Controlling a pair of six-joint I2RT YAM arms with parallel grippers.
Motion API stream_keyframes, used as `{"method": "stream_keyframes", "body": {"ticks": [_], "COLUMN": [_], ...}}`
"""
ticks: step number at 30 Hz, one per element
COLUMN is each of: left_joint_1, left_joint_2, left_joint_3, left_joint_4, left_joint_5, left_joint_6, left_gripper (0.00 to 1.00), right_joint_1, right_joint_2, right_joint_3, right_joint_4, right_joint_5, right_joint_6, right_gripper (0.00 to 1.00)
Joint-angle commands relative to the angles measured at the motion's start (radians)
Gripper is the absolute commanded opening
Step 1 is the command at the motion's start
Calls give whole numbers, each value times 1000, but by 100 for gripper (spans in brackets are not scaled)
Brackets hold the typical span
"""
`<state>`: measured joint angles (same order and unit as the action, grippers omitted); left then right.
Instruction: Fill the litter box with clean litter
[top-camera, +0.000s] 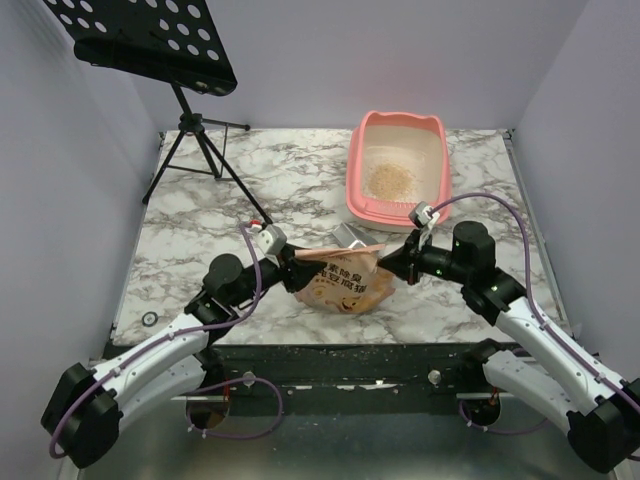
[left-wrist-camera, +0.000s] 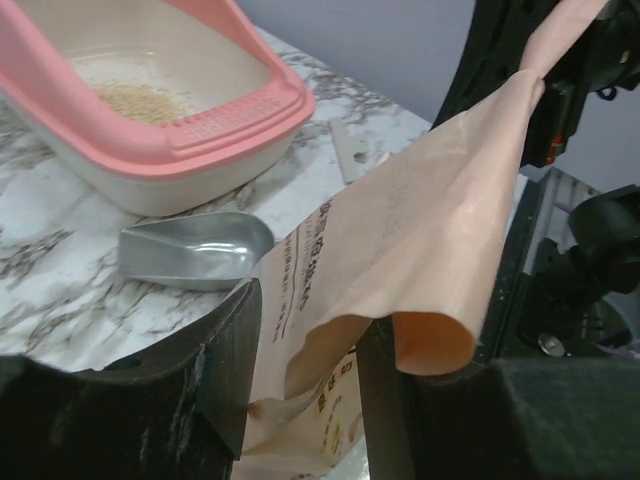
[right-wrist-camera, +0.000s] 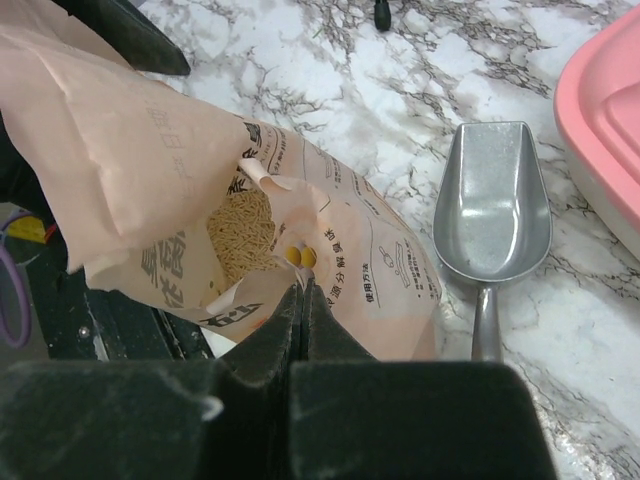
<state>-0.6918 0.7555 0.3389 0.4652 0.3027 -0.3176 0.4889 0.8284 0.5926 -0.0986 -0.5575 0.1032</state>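
Right wrist: R claw (right-wrist-camera: 302, 288) pinches bag (right-wrist-camera: 130, 150) lip, L claw (left-wrist-camera: 305, 330) jaws apart astride opp. flap, prob. to spread mouth for scoop (right-wrist-camera: 492, 210); box (top-camera: 380, 213) just beyond bag, small litter (top-camera: 388, 180) pile inside.

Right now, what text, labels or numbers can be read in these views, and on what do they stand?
"除臭": large print on the paper bag; neighbouring characters blurred.
"使用方法": probably, small print on the bag, right wrist view.
Remaining bag print: too small to read.
litter box, scoop: no text.
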Motion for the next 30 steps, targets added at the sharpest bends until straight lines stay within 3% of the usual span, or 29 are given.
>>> {"method": "stream_keyframes", "body": {"ticks": [1, 4, 9, 14, 15, 18, 20, 26, 30], "left_joint_1": [12, 18, 21, 20, 21, 21, 20, 23, 21], "left_joint_2": [120, 160, 154, 38, 1, -117, -204, -395, -429], "left_joint_3": [2, 2, -6, -63, -63, -89, -118, -212, -261], "left_joint_4": [272, 331, 285, 213, 175, 107, 70, 38, 81], "left_joint_5": [234, 279, 300, 169, 133, 20, -54, -142, -143], "left_joint_6": [-95, -124, -117, -104, -98, -98, -104, -155, -201], "left_gripper": [47, 36, 0, 0, 0, 0, 0, 0, 0], "right_joint_1": [-1, -1, -1, -1, -1, -3, -1, -1, -1], "right_joint_2": [-17, -34, -57, -95, -106, -115, -115, -86, -63], "right_joint_3": [-14, -17, -28, -54, -62, -77, -92, -132, -158], "right_joint_4": [11, 8, -3, -6, -1, 23, 56, 192, 307], "right_joint_5": [7, 22, 71, 102, 106, 90, 53, -57, -145], "right_joint_6": [35, 36, 46, 52, 53, 66, 70, 64, 26], "right_gripper": [0, 0, 0, 0, 5, 37, 46, 50, 50]}}
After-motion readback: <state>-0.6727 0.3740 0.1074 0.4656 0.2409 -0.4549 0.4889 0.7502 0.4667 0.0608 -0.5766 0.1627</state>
